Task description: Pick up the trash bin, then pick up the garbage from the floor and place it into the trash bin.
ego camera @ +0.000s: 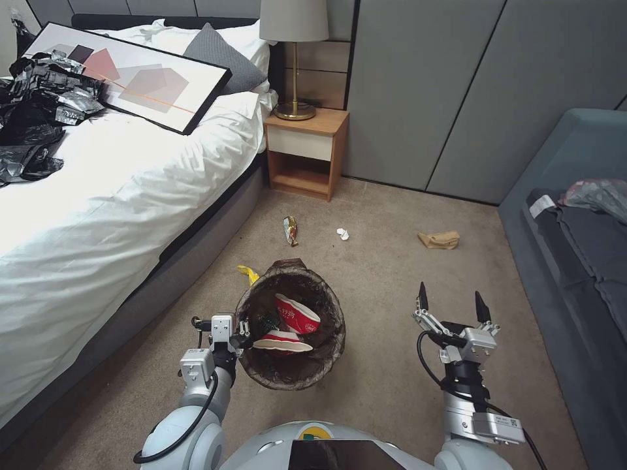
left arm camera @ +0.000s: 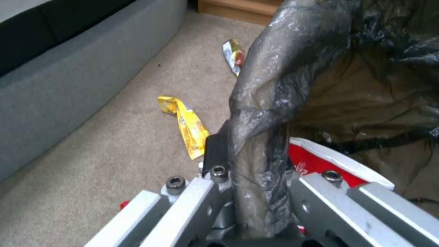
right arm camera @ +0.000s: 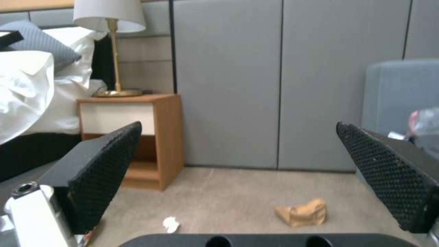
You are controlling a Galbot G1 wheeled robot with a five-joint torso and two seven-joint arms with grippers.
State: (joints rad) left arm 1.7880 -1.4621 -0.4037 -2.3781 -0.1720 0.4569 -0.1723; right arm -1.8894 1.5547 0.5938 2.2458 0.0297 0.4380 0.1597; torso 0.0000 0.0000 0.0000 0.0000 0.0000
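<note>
The trash bin [ego camera: 290, 369], lined with a dark bag, hangs above the carpet with my left gripper [ego camera: 243, 331] shut on its near-left rim [left arm camera: 256, 164]. Inside lie two crushed red-and-white cups [ego camera: 297, 314] and something green. Garbage on the floor: a yellow wrapper [ego camera: 247, 273] [left arm camera: 190, 127] beside the bin, a shiny snack wrapper [ego camera: 290, 230] [left arm camera: 233, 55], a white tissue [ego camera: 343, 233] [right arm camera: 171, 223] and a tan paper bag [ego camera: 439, 239] [right arm camera: 303, 212]. My right gripper [ego camera: 450, 301] [right arm camera: 247, 171] is open and empty, held above the carpet, facing the paper bag.
A white bed [ego camera: 98, 209] runs along the left with a framed picture [ego camera: 130, 75] and a heap of black-and-silver foil bags [ego camera: 39, 104]. A wooden nightstand [ego camera: 305, 153] with a lamp stands at the back. A grey-blue sofa [ego camera: 575, 261] is on the right.
</note>
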